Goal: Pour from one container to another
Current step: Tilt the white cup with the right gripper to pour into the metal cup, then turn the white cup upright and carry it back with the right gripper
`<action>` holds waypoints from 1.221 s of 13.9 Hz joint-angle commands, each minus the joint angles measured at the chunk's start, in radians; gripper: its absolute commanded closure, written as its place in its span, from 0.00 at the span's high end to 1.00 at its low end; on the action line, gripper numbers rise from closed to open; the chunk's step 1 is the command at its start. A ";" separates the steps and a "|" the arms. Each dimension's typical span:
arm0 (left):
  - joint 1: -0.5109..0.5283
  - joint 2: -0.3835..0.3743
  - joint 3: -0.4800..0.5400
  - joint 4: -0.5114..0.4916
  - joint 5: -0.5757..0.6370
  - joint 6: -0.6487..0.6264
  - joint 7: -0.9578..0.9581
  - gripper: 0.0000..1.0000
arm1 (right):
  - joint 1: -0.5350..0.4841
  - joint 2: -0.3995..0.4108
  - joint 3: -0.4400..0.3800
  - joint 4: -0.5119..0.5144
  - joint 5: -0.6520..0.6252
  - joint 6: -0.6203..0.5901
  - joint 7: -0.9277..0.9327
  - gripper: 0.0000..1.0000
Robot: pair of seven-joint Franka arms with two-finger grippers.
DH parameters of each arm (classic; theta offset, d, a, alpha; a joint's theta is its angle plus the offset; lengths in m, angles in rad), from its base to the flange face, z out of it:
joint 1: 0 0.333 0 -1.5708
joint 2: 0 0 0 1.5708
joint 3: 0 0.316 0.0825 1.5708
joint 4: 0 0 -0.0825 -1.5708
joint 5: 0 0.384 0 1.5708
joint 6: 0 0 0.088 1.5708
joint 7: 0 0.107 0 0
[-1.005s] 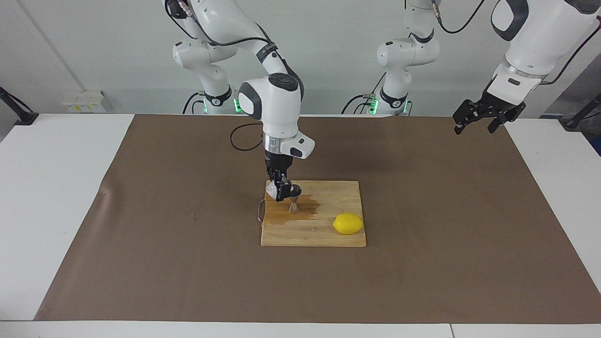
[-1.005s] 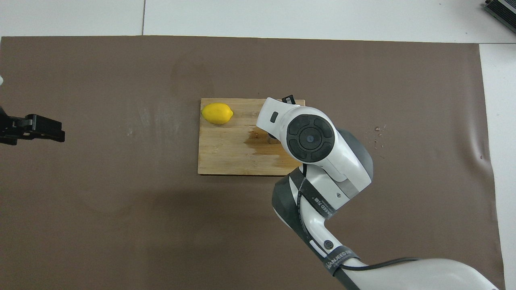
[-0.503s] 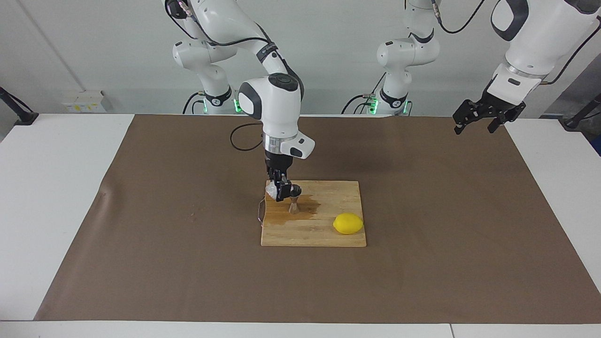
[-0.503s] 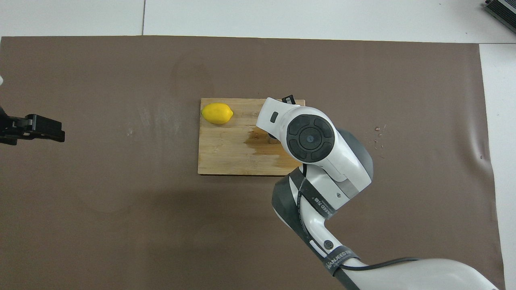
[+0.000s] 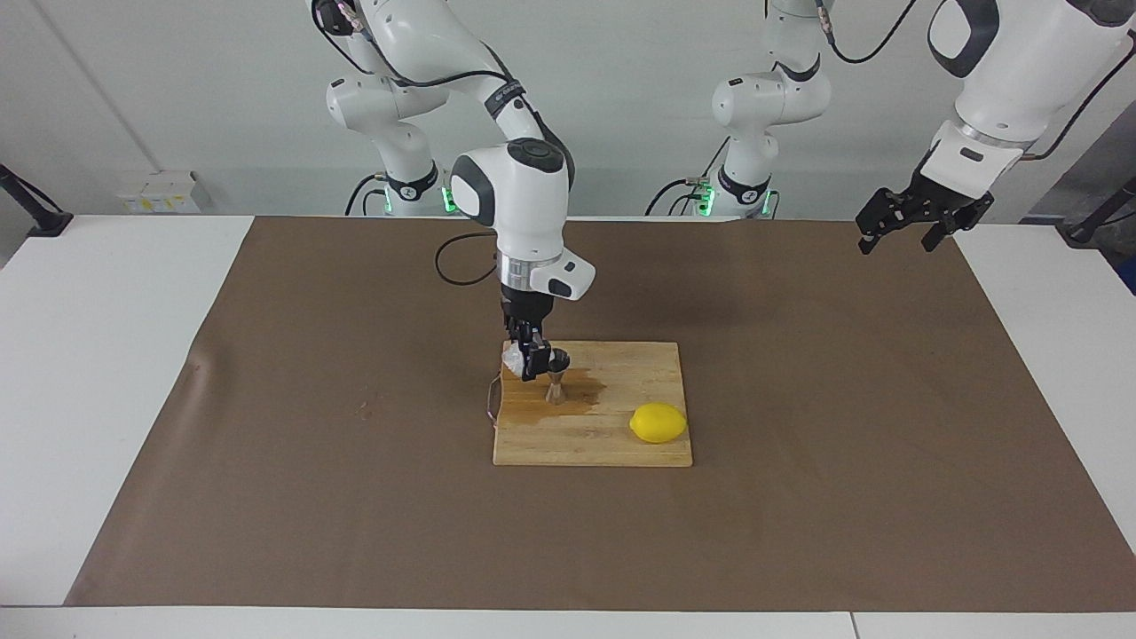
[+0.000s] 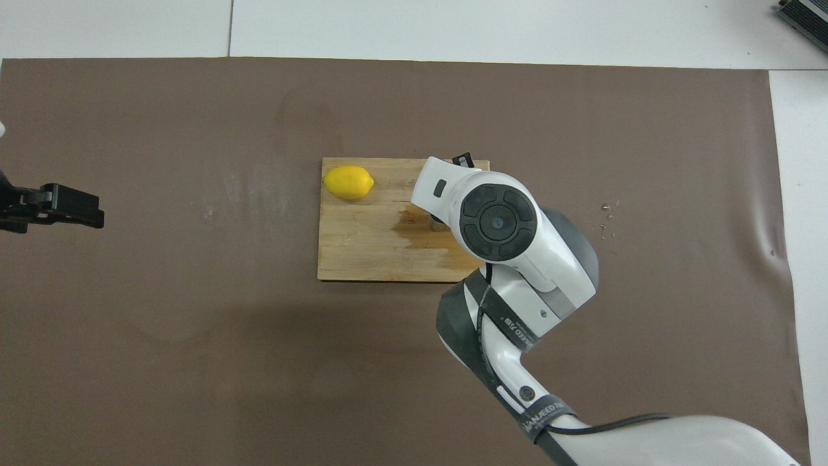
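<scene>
My right gripper (image 5: 525,362) is low over the wooden cutting board (image 5: 621,448), at its end toward the right arm. It is shut on the small clear faceted glass (image 5: 512,358), which it holds tipped next to the top of the steel jigger (image 5: 556,387). The jigger stands upright on the board in a dark wet patch (image 5: 581,391). In the overhead view the right arm's wrist hides the glass, and only an edge of the jigger (image 6: 436,224) shows. My left gripper (image 5: 914,226) is open and empty. It waits raised over the mat's edge at the left arm's end, and it also shows in the overhead view (image 6: 65,207).
A yellow lemon (image 5: 658,422) lies on the board's corner farther from the robots, toward the left arm's end; it also shows in the overhead view (image 6: 348,182). The board (image 6: 362,259) lies mid-table on a brown mat (image 5: 311,497). A thin wire loop (image 5: 491,401) hangs off the board's end.
</scene>
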 commanded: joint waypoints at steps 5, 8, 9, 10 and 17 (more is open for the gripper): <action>0.012 -0.028 -0.005 -0.027 -0.013 -0.008 0.014 1.00 | -0.015 -0.018 0.003 -0.018 0.017 0.013 0.099 0.30; 0.012 -0.028 -0.005 -0.027 -0.013 -0.008 0.014 1.00 | -0.015 -0.035 0.004 -0.024 0.082 0.013 0.099 0.29; 0.012 -0.027 -0.005 -0.027 -0.013 -0.008 0.014 1.00 | -0.016 -0.036 0.004 -0.024 0.105 0.013 0.099 0.29; 0.012 -0.027 -0.005 -0.027 -0.013 -0.008 0.014 1.00 | -0.016 -0.039 0.004 -0.025 0.127 0.013 0.099 0.29; 0.012 -0.027 -0.005 -0.027 -0.013 -0.008 0.014 1.00 | -0.155 -0.047 0.004 -0.027 0.417 0.051 -0.080 0.29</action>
